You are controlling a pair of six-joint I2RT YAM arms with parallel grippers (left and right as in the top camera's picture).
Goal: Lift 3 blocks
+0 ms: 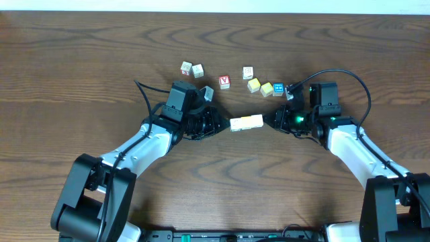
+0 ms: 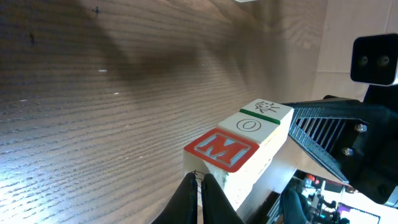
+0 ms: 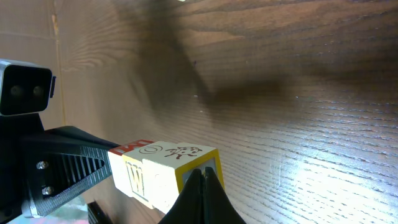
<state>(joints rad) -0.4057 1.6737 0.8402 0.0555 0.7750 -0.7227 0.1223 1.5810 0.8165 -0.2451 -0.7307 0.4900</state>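
The three blocks (image 1: 246, 123) sit end to end in one short row over the middle of the counter (image 1: 80, 54), squeezed between the two hands. The left hand (image 1: 225, 125) has its fingers drawn fully together with nothing between them, and its tip presses on the row's left end. The right hand (image 1: 270, 121) is likewise closed to a point and presses on the right end. Neither hand grips a block between its fingers; the row is held only by the push from both ends.

The left wrist view shows the row from the left hand's tip. The M block (image 2: 221, 149), with a red-bordered top face, is nearest. The O block (image 2: 249, 126) is in the middle. The green-marked block (image 2: 267, 109) is at the far end, against the right hand's black ribbed finger.

In both wrist views the row's shadow falls on the wood apart from the blocks, so the row appears to hang clear of the counter.

Loose cubes lie nearer the far edge, all apart from the row. They include a pair of pale cubes (image 1: 191, 68), a red-faced cube (image 1: 224, 81) and a blue-faced cube (image 1: 278, 89) just beside the right arm.
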